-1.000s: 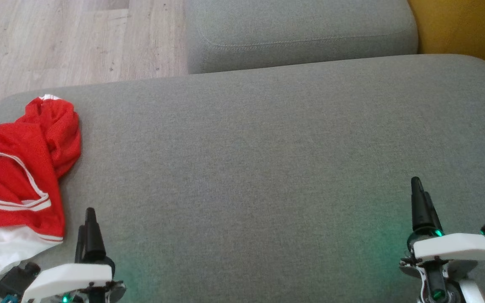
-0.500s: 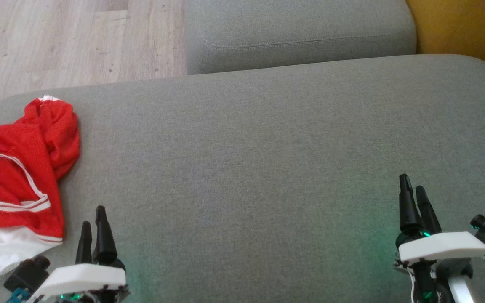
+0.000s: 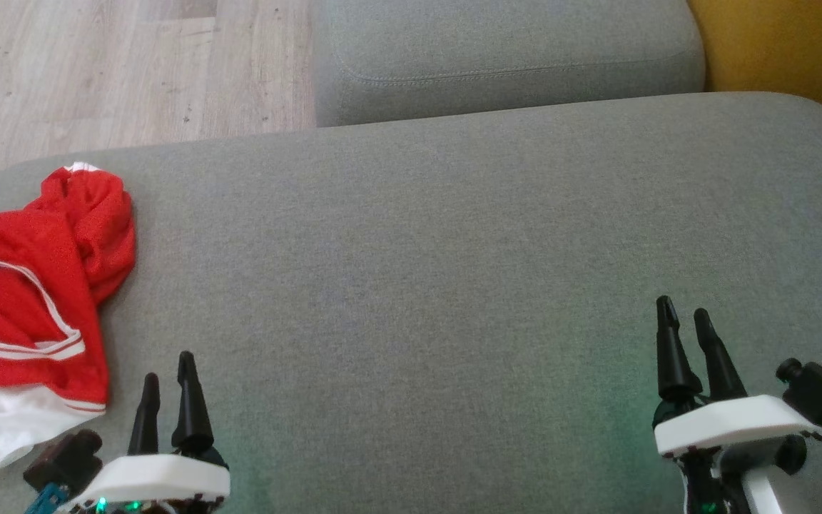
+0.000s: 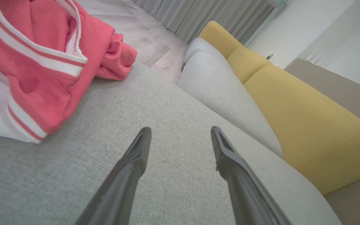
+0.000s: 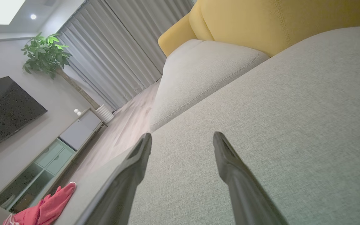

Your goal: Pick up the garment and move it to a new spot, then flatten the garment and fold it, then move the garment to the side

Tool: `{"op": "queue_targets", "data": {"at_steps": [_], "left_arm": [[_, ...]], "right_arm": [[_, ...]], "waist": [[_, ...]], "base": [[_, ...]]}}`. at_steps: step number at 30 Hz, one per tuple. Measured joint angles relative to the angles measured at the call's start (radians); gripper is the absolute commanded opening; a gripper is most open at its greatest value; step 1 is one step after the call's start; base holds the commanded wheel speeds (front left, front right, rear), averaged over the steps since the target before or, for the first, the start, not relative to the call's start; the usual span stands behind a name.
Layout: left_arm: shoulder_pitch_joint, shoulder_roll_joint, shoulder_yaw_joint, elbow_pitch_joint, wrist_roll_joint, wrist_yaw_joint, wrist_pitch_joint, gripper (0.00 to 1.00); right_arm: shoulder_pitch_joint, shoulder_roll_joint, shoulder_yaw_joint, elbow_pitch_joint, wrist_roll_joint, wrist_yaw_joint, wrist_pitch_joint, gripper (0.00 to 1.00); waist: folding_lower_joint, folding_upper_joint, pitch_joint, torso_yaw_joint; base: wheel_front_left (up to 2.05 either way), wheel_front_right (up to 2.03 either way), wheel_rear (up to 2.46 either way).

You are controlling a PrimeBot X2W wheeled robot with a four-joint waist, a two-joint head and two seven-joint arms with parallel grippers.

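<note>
So here's the setup: a crumpled red mesh garment with white trim (image 3: pixel 33 285) sits at the far left end of the wide grey fabric sofa cushion (image 3: pixel 418 250), right up against that edge. It hasn't been picked up yet, so I'd say we're at step one of the task.

The left gripper (image 3: pixel 168 367) hovers just above the cushion with its fingers spread apart and nothing between them. The right gripper (image 3: pixel 682 308) is the same: fingers parted, empty, way over on the other end.

The bit that matters is that the garment lies to the left of the left gripper and a little ahead of it, near but not touching. Its long axis runs roughly away from the robot, with the white hem at the near end and a bunched red lump at the far end. The left arm is clearly the closer one, and the right is well apart from it.

Some things are hard to call. The head view cuts off the garment's left side, so I can't see its full outline. It's folded over itself, and I honestly can't tell if it's shorts or a jersey, or where a clean edge is.
</note>
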Motion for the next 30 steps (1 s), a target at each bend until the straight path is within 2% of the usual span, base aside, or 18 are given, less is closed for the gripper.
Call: {"op": "queue_targets", "data": {"at_steps": [30], "left_arm": [[0.019, 0.001, -0.002, 0.02, 0.382, 0.0, -0.086, 1.0]], "right_arm": [[0.018, -0.001, 0.038, -0.023, -0.363, 0.0, -0.089, 1.0]], "waist": [[0.0, 0.0, 0.0, -0.004]], "base": [[0.0, 0.0, 0.0]]}}
